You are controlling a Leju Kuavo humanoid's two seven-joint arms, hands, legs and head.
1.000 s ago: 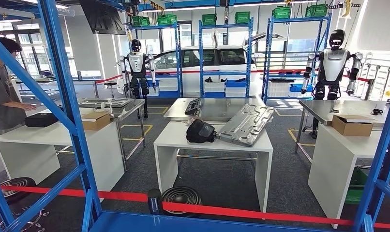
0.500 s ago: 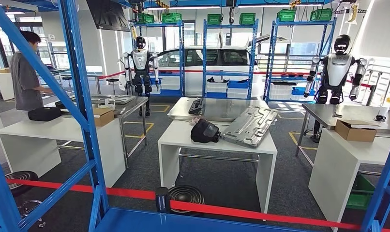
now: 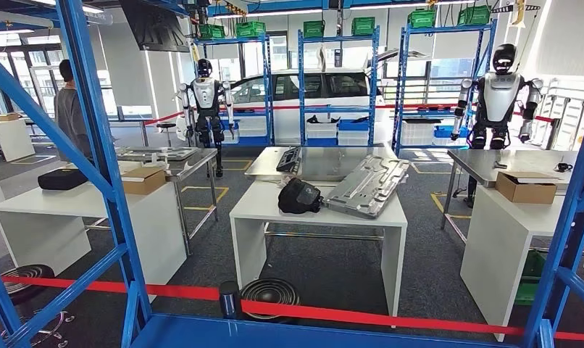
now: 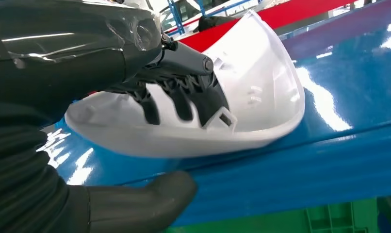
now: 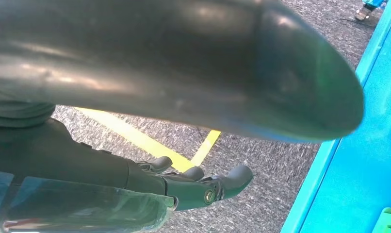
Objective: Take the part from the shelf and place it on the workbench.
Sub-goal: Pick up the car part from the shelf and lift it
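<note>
Fingers of the left hand curl over the rim into the white part, thumb below the shelf edge, so we read it as not gripping the part, which lies on the blue shelf. Right hand hangs over grey floor, fingers loosely apart, holding nothing. We see the workbench ahead.

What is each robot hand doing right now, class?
Left hand: fingers lie over the white part on the blue shelf; they are not gripping it.
Right hand: holding nothing, fingers loosely curled.
</note>
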